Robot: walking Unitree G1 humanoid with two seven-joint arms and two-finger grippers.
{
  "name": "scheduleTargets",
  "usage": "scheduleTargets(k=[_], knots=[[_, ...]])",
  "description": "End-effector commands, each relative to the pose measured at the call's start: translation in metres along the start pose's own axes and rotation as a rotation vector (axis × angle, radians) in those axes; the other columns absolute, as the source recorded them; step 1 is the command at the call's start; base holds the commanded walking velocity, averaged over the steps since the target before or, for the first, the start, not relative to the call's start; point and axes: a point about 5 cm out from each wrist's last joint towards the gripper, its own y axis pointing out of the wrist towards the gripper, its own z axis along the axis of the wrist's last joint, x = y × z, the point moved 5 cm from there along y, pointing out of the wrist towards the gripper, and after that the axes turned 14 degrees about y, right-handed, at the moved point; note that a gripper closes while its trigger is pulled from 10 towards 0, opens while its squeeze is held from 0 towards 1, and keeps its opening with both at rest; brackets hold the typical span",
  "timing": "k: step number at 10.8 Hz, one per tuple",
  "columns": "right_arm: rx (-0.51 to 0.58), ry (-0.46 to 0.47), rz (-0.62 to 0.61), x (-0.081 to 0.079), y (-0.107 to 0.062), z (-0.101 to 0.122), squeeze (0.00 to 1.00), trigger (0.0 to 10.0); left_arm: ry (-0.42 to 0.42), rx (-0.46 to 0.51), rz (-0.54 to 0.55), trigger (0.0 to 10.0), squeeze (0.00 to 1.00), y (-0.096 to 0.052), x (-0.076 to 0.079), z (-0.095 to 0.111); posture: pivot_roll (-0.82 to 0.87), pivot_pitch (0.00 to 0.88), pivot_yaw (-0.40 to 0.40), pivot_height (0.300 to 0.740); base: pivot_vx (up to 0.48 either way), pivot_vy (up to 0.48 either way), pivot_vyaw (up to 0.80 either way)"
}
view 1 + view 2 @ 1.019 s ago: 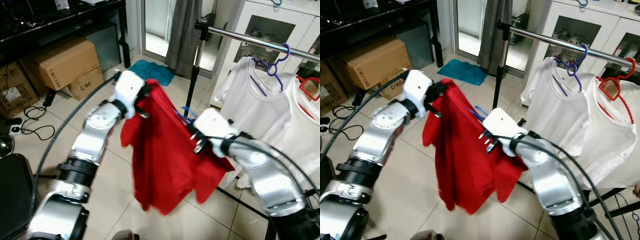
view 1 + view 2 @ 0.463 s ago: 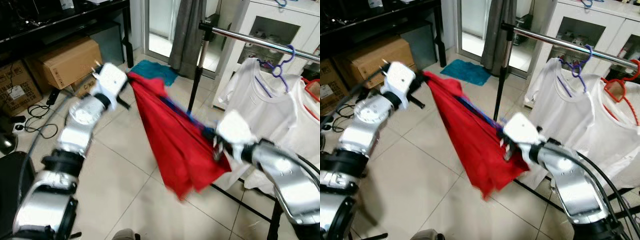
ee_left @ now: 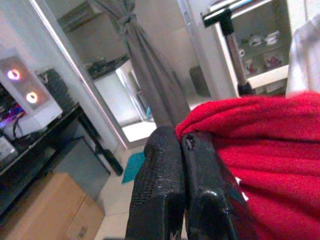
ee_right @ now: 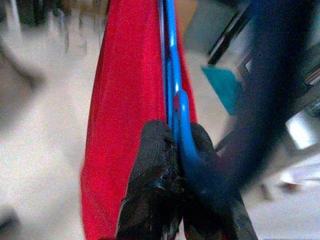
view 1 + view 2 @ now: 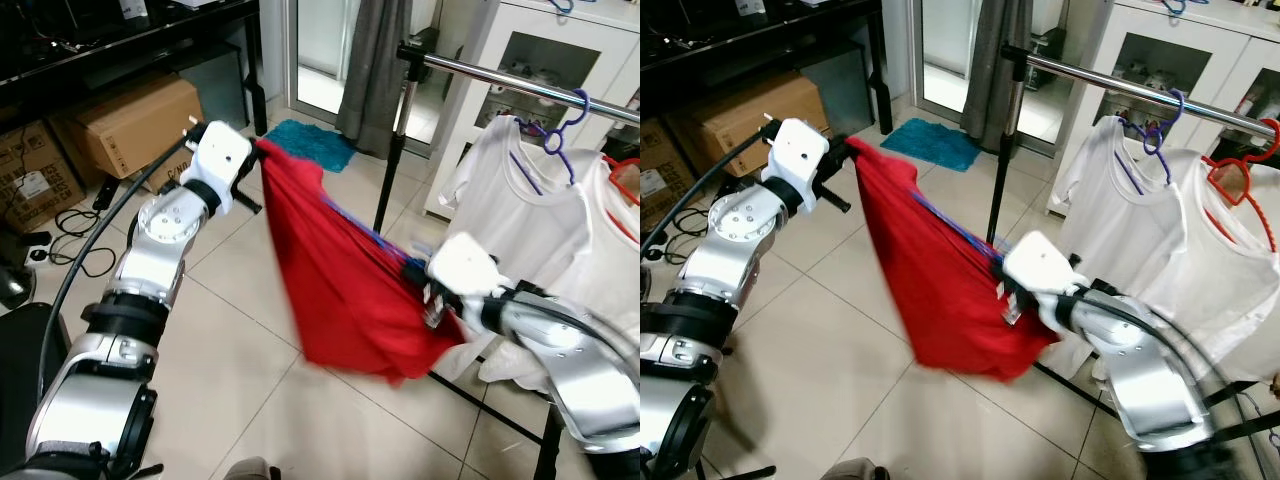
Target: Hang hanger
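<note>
I see the garment rail [image 5: 1120,82] standing beyond my arms, white shirts [image 5: 1140,230] already hung on it. The red shirt [image 5: 940,270] is stretched between my grippers, below and short of the rail. My left gripper [image 3: 182,150] is clamped on one shoulder of the cloth, keeping it spread. My right gripper [image 4: 176,150] pinches the blue hanger [image 4: 172,75], threaded inside the shirt, presumably for lifting to the rail.
</note>
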Motion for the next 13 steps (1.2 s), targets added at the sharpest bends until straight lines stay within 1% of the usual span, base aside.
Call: scheduleTargets(k=[1,2,3,4,5,6,7,8,10,11,12,13], knots=[[0.078,0.038,-0.028,0.009,-0.006,0.017,0.00,0.0,0.017,0.000,0.000,0.0,0.00,0.001,-0.006,0.002,0.00,0.000,0.021,0.740,0.000,0.000,0.00],[0.101,0.032,0.053,-0.002,-0.007,0.021,0.00,0.0,-0.027,-0.030,0.022,0.0,0.00,0.001,-0.003,-0.006,0.00,0.000,0.021,0.740,0.000,0.000,0.00],[0.079,0.024,0.068,-0.006,-0.008,0.016,0.00,0.0,-0.054,-0.028,0.015,0.0,0.00,0.002,0.000,-0.006,0.00,0.000,0.019,0.740,0.000,0.000,0.00],[0.074,0.016,0.057,-0.008,-0.004,0.020,0.00,0.0,-0.042,-0.016,-0.046,0.0,0.00,0.004,0.017,-0.004,0.00,0.000,0.019,0.740,0.000,0.000,0.00],[0.046,-0.006,0.051,-0.010,-0.001,0.020,0.00,0.0,-0.038,0.011,-0.074,0.0,0.00,0.005,0.025,0.002,0.00,0.000,0.019,0.740,0.000,0.000,0.00],[-0.022,-0.059,0.056,-0.012,0.002,0.015,0.00,0.0,-0.033,0.028,-0.082,0.0,0.00,0.007,0.030,0.008,0.00,0.000,0.018,0.740,0.000,0.000,0.00],[-0.095,-0.129,0.063,-0.014,0.003,0.006,0.00,0.0,-0.023,0.039,-0.076,0.0,0.00,0.010,0.029,0.011,0.00,0.000,0.017,0.740,0.000,0.000,0.00],[-0.140,-0.164,0.059,-0.013,0.002,-0.002,0.00,0.0,-0.018,0.050,-0.063,0.0,0.00,0.011,0.026,0.015,0.00,0.000,0.017,0.740,0.000,0.000,0.00],[-0.229,-0.164,0.028,-0.006,-0.001,-0.021,0.00,0.0,-0.011,0.076,-0.038,0.0,0.00,0.012,0.014,0.022,0.00,0.000,0.014,0.740,0.000,0.000,0.00],[-0.292,-0.129,-0.037,0.009,-0.010,-0.034,0.00,0.0,0.029,0.058,-0.023,0.0,0.00,0.011,0.003,0.018,0.00,0.000,0.013,0.740,0.000,0.000,0.00],[-0.282,-0.102,-0.049,0.013,-0.012,-0.034,0.00,0.0,0.026,0.046,-0.008,0.0,0.00,0.010,-0.003,0.014,0.00,0.000,0.013,0.740,0.000,0.000,0.00],[-0.242,-0.074,-0.061,0.020,-0.014,-0.032,0.00,0.0,-0.021,0.021,0.045,0.0,0.00,0.008,-0.016,0.007,0.00,0.000,0.015,0.740,0.000,0.000,0.00]])
